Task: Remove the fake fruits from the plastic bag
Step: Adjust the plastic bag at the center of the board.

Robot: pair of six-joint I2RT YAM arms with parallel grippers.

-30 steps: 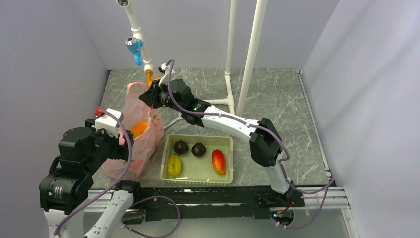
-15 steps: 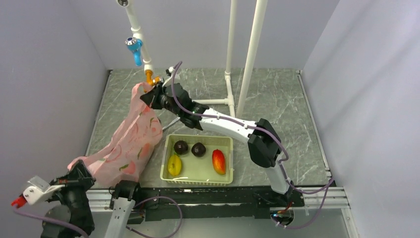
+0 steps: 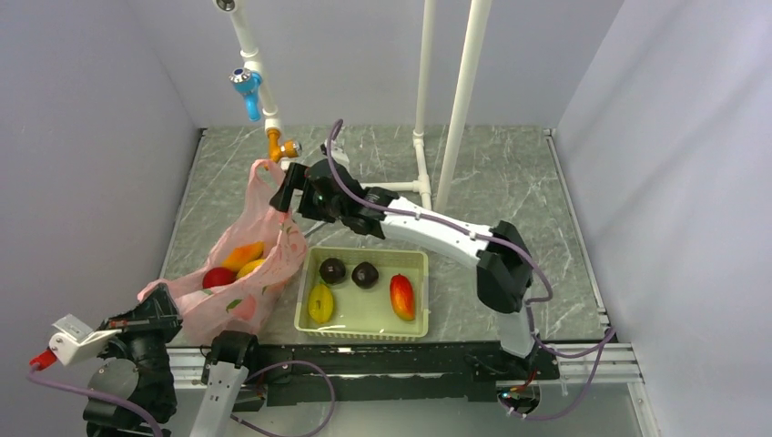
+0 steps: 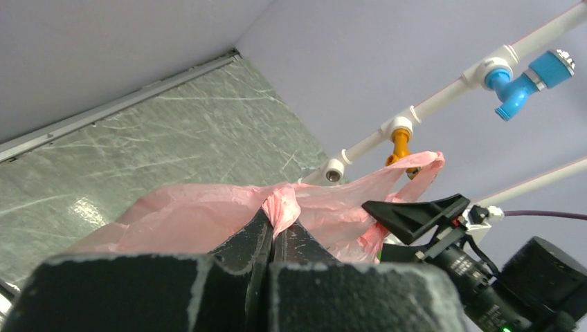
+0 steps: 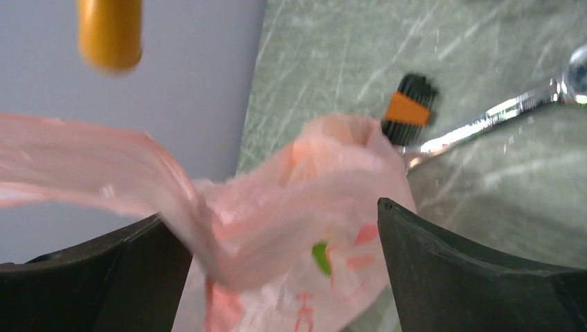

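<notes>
Left gripper [image 4: 273, 229] pinches the plastic bag [image 4: 194, 214]; right gripper [image 5: 270, 214] gapes wide around it.

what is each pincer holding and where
Left pincer: shut on a bunched fold of the plastic bag. Right pincer: open, a handle loop seemingly hooked over one finger.

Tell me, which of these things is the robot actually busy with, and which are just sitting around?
In the job: plastic bag, pinched by the left gripper, with the right gripper at its handle; fake fruits inside it.

Just lying about: pale green basket, two dark round fruits, red-orange mango-like fruit, white pipes, blue fitting.
</notes>
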